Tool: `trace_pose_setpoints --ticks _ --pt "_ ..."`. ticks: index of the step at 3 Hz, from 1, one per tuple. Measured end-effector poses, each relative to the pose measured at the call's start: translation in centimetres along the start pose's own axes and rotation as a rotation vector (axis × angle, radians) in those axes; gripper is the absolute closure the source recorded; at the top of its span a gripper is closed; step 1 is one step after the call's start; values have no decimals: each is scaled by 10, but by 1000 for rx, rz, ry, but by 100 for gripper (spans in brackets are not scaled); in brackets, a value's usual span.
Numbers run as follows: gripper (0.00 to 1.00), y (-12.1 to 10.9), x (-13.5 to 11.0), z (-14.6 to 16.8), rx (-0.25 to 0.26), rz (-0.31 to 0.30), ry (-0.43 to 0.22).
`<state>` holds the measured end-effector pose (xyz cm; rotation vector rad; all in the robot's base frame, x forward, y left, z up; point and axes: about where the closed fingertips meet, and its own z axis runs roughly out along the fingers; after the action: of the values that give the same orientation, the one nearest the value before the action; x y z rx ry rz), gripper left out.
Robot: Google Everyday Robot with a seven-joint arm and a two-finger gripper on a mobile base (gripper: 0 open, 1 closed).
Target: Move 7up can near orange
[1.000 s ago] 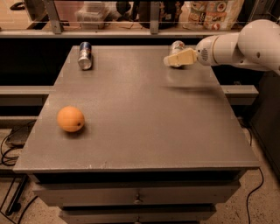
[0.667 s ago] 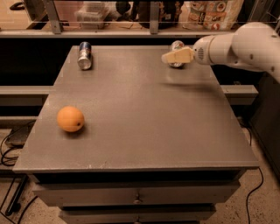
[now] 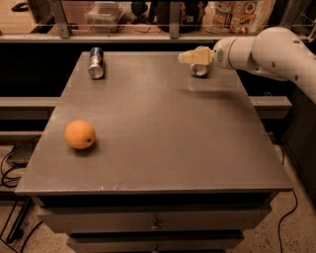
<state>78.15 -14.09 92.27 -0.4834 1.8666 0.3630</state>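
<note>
The 7up can [image 3: 200, 69], small and silvery, lies on the grey table [image 3: 163, 128] near its far right edge. My gripper [image 3: 191, 57], cream-coloured on a white arm that reaches in from the right, hovers just above and in front of the can and hides its upper part. I cannot tell whether it touches the can. The orange [image 3: 80, 134] sits alone at the table's near left, far from the can and the gripper.
A blue-and-silver can [image 3: 96, 63] lies at the table's far left corner. A shelf with packages and containers [image 3: 237, 15] runs behind the table. Drawers [image 3: 155, 225] are under the tabletop. Cables [image 3: 12, 163] lie on the floor at left.
My gripper has shifted slightly to the left over the far right of the table. More of the 7up can's lower end shows below it. The orange and the other can have not moved.
</note>
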Motion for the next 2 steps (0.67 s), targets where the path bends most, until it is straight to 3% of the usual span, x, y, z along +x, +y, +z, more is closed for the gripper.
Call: trace_pose_setpoints --ticks 2 --pt "0 -6 16 25 33 36 33"
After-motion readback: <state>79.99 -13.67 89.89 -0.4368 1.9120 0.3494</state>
